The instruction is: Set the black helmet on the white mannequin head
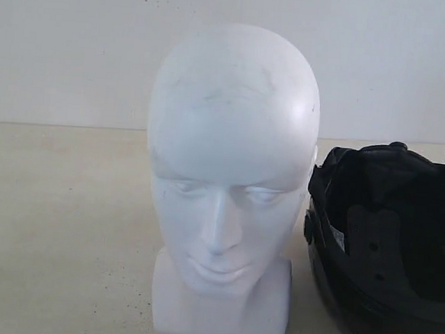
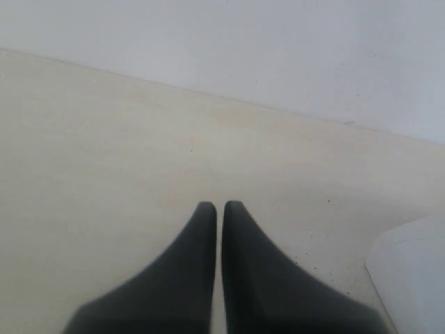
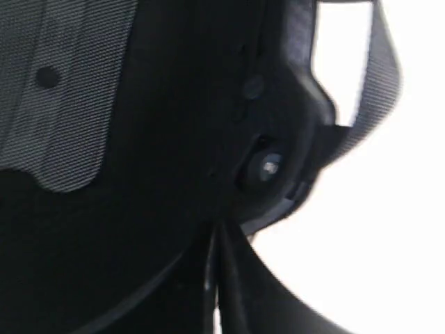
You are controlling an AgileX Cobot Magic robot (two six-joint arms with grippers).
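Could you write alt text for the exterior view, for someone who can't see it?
A white mannequin head stands upright on a pale table, facing the camera. A black helmet sits just right of it, padded inside showing.

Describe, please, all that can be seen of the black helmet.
In the exterior view the black helmet sits right of the white mannequin head, partly out of frame. Its opening faces the camera, showing dark padding with small holes inside a smooth black shell. The right wrist view shows grey mesh lining, a strap and a metal rivet. The right gripper, jaws shut, is over the helmet; a real grip is not clear.
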